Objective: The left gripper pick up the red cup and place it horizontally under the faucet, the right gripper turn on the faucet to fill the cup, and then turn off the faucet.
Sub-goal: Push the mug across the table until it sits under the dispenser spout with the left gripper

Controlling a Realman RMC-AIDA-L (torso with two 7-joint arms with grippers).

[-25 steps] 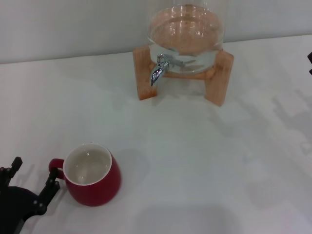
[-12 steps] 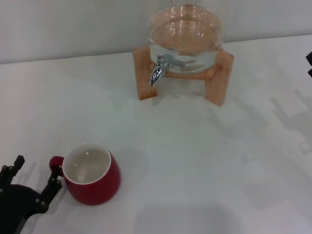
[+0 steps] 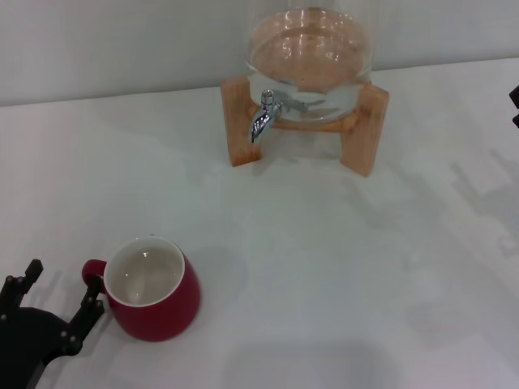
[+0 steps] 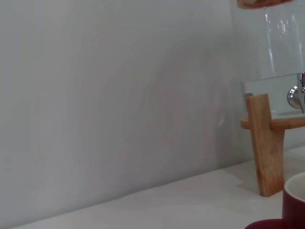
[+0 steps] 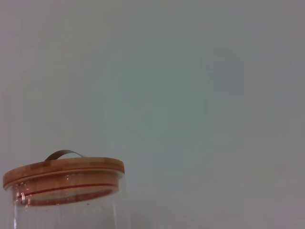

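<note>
If the left gripper is closed where it sits, the red cup could be nudged or tipped, since only the small handle lies by the fingers. The fingers are seen spread apart, nothing held; one fingertip is set just beside the handle, the cup's body just past it on the white table. Well beyond the fingers, the faucet is found on the glass jar. Only a sliver of the right gripper is shown, well apart, its fingers not discernible.
</note>
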